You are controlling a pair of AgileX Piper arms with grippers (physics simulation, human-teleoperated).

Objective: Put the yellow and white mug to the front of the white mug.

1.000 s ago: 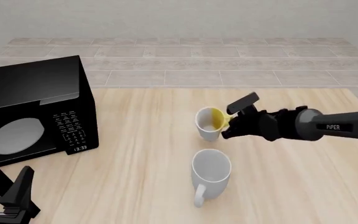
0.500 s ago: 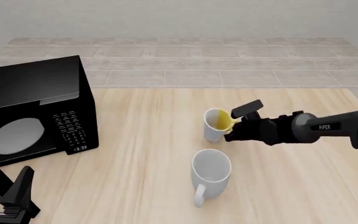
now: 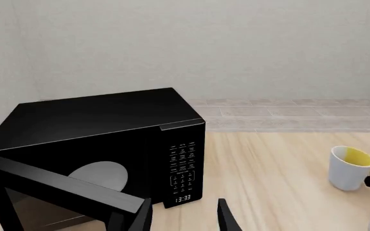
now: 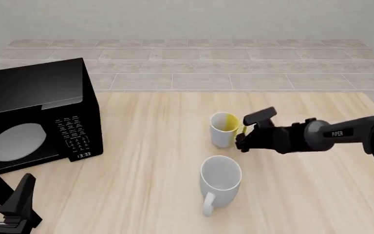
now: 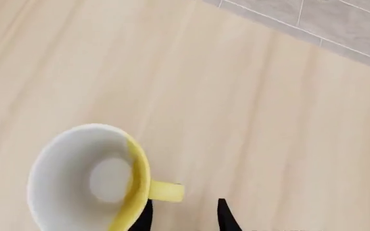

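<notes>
Left wrist view: left end effector (image 3: 183, 216), fingers spread, nothing between them. Ahead and just to one side, black microwave (image 3: 101, 154) with door ajar. Farther off on the table (image 3: 269, 178), yellow and white mug (image 3: 350, 167), upright; part of the right arm touches its side.

Front view: right end effector (image 4: 242, 132) at the handle side of the yellow and white mug (image 4: 223, 129), fingers close beside the handle; grip cannot be told from here. White mug (image 4: 219, 179) stands upright nearer the camera than the end effector, apart from the two-tone mug, handle toward the camera. Left end effector (image 4: 8, 207) low at the near edge, beside the microwave (image 4: 34, 114).

Right wrist view: right end effector (image 5: 183, 215), fingers parted. Yellow handle lies just ahead of the fingertips, not clamped. Yellow and white mug (image 5: 92, 178) upright on the table (image 5: 236, 96), open top visible.
</notes>
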